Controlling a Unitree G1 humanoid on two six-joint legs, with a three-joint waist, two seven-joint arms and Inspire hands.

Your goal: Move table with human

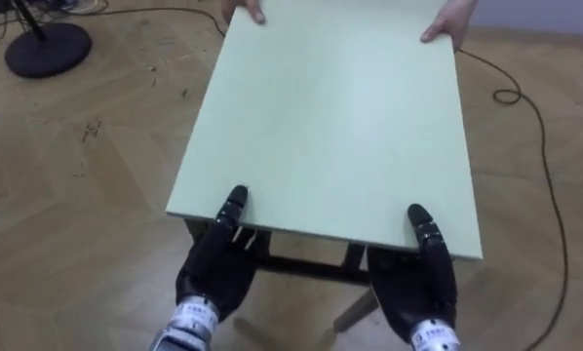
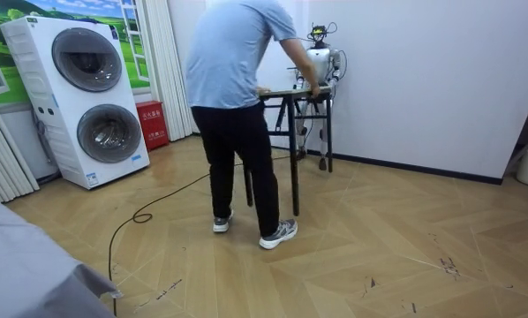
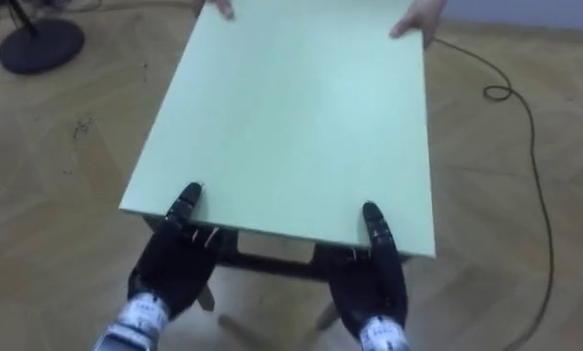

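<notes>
- The table [image 1: 330, 127], with a pale green top on a dark frame, stands between the robot and a person [image 2: 237, 106]. In the room view it is close to the white wall [image 2: 423, 79], with the robot at the wall end and the person at the end nearer the room.
- The left hand [image 1: 212, 273] is at the left corner of the top's near edge. Its thumb lies over the top and the rest of the hand is tucked beneath, so the edge is pinched. The fingers underneath are hidden.
- The right hand [image 1: 420, 283] grips the right corner of the same edge in the same way, thumb on top and the rest below.
- The person's hands hold the far edge, one [image 1: 245, 10] at each [image 1: 447, 27] corner.
- Progress, as I judge it: both carriers have their hold, so the taking-up is done. The room view does not show whether the legs are off the wooden floor [image 2: 379, 247].
- Still to do, most likely: carry the table away from the wall in step and set it down level. No target spot is visible.
- Further out, a dark cable [image 1: 540, 127] trails across the floor beside the table and a round black stand base [image 1: 48, 49] sits off to the robot's left. Either could catch a foot.
- Stacked washing machines [image 2: 87, 97] stand at the room view's left, well apart.
</notes>
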